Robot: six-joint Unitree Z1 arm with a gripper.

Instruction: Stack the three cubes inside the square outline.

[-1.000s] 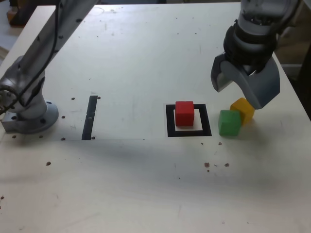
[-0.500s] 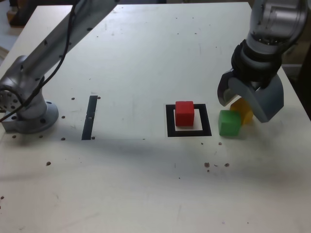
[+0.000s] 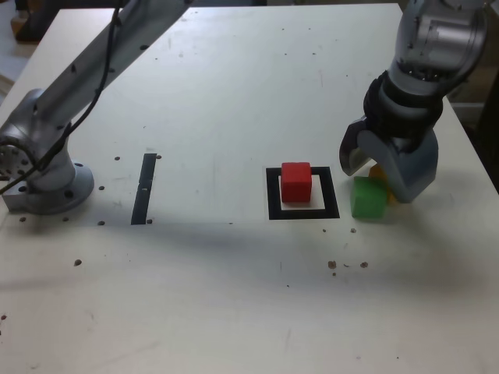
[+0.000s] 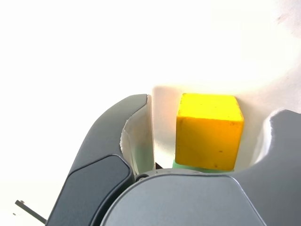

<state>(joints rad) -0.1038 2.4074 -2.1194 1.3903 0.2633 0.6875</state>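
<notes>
The red cube sits in the white centre of the square outline. On the exterior view's right of it stands the green cube, and just behind that the yellow cube, mostly covered by the arm. My gripper is open and lowered around the yellow cube. In the wrist view the yellow cube stands between the two grey fingers of the gripper with a gap on each side. A sliver of the green cube shows beneath it.
The arm's base is bolted at the exterior view's left. A thin black strip lies beside it. The table's right edge runs close behind the gripper. Small dark specks dot the tabletop.
The gripper has come down and slightly to the exterior view's left, from above the yellow cube to around it. None of the three cubes has moved.
</notes>
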